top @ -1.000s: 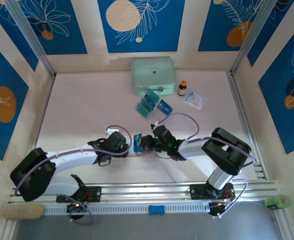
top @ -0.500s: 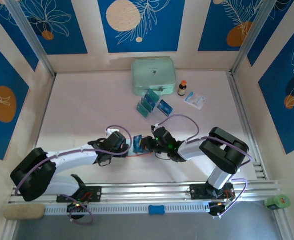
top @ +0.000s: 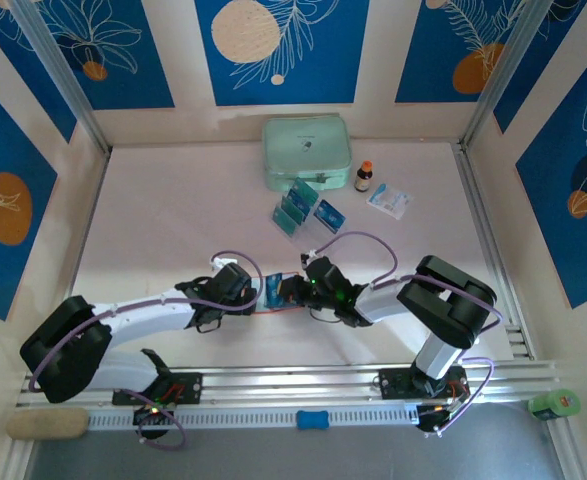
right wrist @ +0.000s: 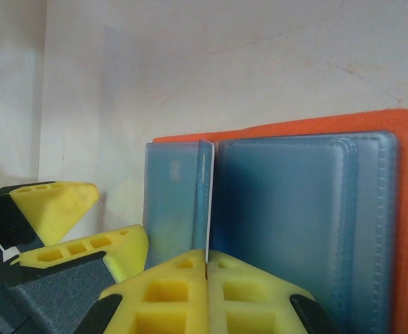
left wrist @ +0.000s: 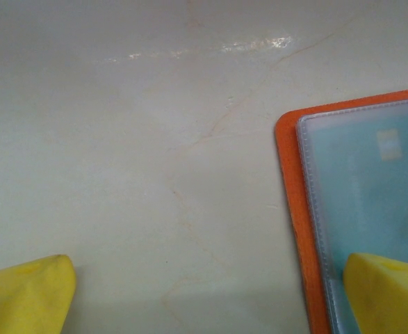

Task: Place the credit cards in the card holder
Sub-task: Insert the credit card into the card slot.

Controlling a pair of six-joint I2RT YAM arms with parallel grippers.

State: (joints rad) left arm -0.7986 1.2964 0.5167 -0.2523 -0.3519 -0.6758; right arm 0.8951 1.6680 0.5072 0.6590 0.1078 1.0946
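The top camera sits high up behind the arms and looks down on the whole table [top: 173,220]. The left wrist camera is very close to the table and looks between the left fingers [left wrist: 24,296] at a corner of the card holder [left wrist: 292,209]. The right wrist camera, just as close, looks past the right fingers [right wrist: 283,278] and their pinched credit card [right wrist: 204,195] at that same card holder.

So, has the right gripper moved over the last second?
Yes, slightly: the right gripper, gripping a credit card, edged toward the left gripper, judged against the mint-green case.

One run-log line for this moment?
right gripper: shut on credit card, edge-on above open card holder | left gripper: open, astride card holder edge
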